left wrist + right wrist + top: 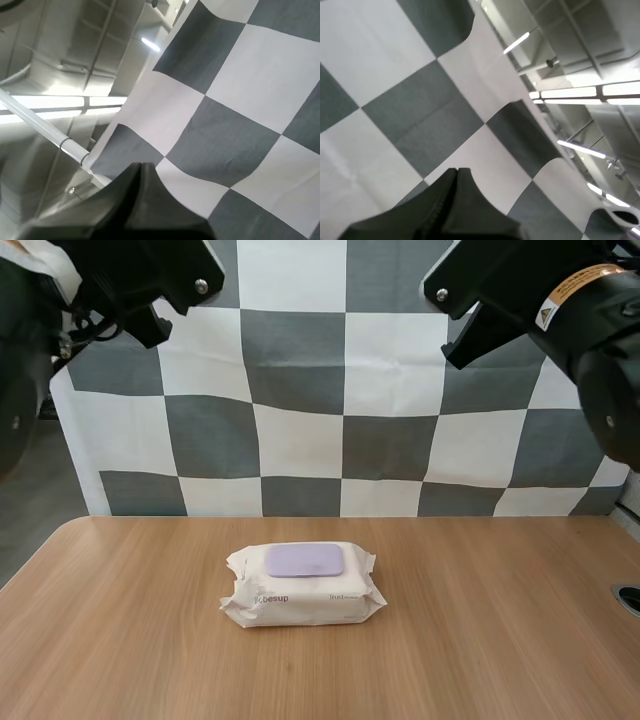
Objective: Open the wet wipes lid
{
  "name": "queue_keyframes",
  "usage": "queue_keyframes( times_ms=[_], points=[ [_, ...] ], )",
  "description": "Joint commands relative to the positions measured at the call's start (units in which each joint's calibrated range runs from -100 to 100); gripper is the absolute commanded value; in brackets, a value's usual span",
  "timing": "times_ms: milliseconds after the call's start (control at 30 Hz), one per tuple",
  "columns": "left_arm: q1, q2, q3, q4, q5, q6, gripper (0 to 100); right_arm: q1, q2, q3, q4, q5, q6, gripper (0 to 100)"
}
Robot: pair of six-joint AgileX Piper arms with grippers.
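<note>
A white pack of wet wipes (302,587) lies flat near the middle of the wooden table (480,640). Its pale purple lid (304,560) sits closed on top. Both arms are raised high, far above the pack, at the upper corners of the high view. In the left wrist view my left gripper (141,167) has its fingers pressed together as one dark wedge, holding nothing. My right gripper (457,172) looks the same in the right wrist view, shut on nothing.
A dark round fitting (628,598) sits at the table's right edge. Bare wood surrounds the pack on all sides.
</note>
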Motion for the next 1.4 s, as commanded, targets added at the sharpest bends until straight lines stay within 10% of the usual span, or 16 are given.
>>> queue_keyframes(
  times_ms=[0, 933, 1100, 1367],
  points=[
    [-0.01, 0.1, 11.7, -2.7, 68.6, -9.1, 0, 0.0, 1.0, 1.3, 4.1, 62.8, -3.8, 0],
    [-0.01, 17.2, 22.1, -22.1, 11.0, -11.7, 0, 0.0, 1.2, 11.7, 13.7, 55.2, -9.6, 0],
    [-0.23, 18.7, 19.4, -38.3, 14.4, -7.3, 0, 0.0, 2.6, 14.4, 13.5, 45.7, -11.0, 0],
    [0.75, 18.8, 15.7, -81.4, 50.1, 24.9, 0, 0.0, 7.1, 14.4, 15.1, 40.9, -11.1, 0]
  ],
)
